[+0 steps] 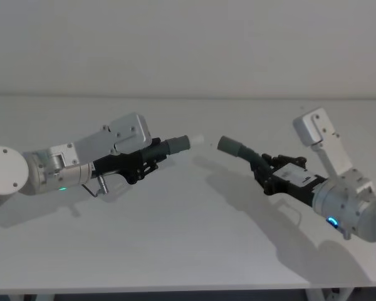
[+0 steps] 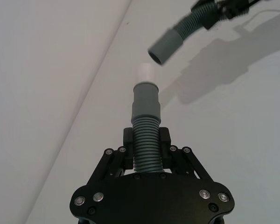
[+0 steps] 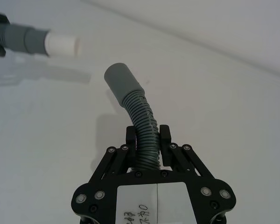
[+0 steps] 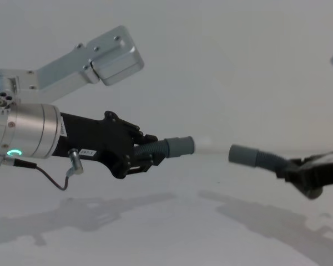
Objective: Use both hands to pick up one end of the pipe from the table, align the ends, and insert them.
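The left tool is clenched on the ribbed body of one corrugated hose piece, a little behind its grey cuff, so the white spigot juts free ahead of the jaws. The right tool is clamped likewise on the other hose piece, with its open cuff turned toward that spigot. Both ends are held above the surface, apart and slightly off-axis. Alignment is judged unfinished.

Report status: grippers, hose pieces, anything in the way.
Left gripper shut on left hose piece, right gripper shut on right hose piece. Both off the table, cuffs roughly facing, gap between, not inserted. Nothing between the cuffs.
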